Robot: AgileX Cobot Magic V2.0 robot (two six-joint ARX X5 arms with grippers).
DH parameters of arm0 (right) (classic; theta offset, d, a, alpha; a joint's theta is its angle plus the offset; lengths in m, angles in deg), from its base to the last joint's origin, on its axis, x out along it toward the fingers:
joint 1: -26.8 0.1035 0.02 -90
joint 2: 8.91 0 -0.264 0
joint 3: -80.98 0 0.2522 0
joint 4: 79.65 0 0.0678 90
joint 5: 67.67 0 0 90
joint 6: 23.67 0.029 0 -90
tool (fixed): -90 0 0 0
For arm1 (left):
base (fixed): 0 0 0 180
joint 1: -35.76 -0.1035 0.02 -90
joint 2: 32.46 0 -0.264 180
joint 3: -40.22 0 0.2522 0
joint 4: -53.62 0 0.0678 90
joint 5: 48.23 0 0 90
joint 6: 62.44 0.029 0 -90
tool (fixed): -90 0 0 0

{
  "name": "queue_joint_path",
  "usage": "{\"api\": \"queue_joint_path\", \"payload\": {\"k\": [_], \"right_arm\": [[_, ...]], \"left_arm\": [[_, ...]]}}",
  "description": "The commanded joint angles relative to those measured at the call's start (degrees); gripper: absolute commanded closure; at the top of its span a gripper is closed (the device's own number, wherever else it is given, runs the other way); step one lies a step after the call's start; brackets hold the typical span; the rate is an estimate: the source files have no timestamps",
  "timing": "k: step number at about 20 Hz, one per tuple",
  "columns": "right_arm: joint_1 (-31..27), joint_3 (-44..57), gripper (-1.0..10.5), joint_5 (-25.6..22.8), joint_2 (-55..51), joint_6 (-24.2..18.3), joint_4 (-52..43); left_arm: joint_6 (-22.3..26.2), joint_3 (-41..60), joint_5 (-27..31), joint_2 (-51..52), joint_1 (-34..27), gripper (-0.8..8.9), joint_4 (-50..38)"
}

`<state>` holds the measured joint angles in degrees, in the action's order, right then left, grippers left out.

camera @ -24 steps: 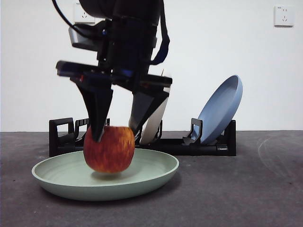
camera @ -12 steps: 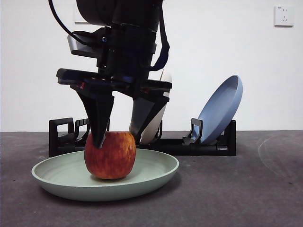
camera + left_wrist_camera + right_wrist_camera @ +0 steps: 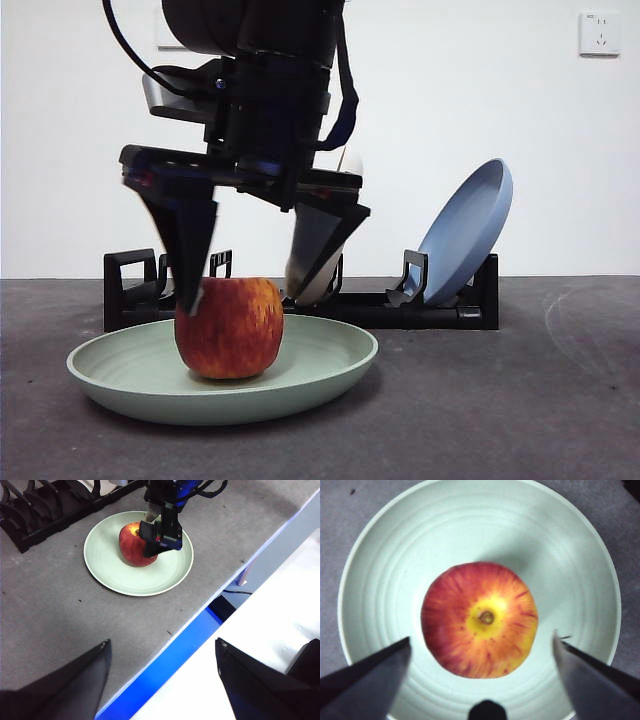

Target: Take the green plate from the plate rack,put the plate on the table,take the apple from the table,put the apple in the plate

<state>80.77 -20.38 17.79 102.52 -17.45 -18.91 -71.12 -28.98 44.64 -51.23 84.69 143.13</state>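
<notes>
Behind the green plate (image 3: 330,375) — plate rack (image 3: 380,305), blue plate (image 3: 465,230)

The front view sits low, level with the desk (image 3: 520,400), facing the wall, close to the green plate (image 3: 330,365) and the apple (image 3: 230,328). The right wrist view looks straight down from close above — apple (image 3: 480,620) centred in the plate (image 3: 395,555). The left wrist view looks down from farther off, past the desk's edge, sharing the same plate (image 3: 115,575).

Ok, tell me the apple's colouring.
The apple is red with yellow-orange streaks, yellow around the stem; the right wrist view shows it best.
</notes>
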Motion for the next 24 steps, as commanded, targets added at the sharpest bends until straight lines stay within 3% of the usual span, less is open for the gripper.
{"api": "queue_joint_path", "payload": {"k": [1,6,12,15,24], "right_arm": [[0.0,0.1,4.0,0.0,1.2,-0.2,-0.2],[-0.1,-0.5,4.0,1.2,1.1,-0.2,1.5],[-1.1,-6.7,4.1,2.1,-1.4,-3.1,13.6],[-1.9,-10.1,4.1,2.0,-4.7,-5.1,19.3],[-5.8,-12.7,4.1,1.9,-20.4,-5.1,31.9]], "left_arm": [[-0.6,0.2,0.2,0.3,0.1,4.68,-0.3],[-0.6,0.2,0.2,0.3,0.1,4.68,-0.5],[-1.7,0.2,1.0,0.2,0.1,4.68,-4.1],[-1.7,0.2,3.1,-0.2,0.1,4.68,-7.2],[-1.6,0.2,4.5,-5.9,0.2,4.68,-16.4]]}}
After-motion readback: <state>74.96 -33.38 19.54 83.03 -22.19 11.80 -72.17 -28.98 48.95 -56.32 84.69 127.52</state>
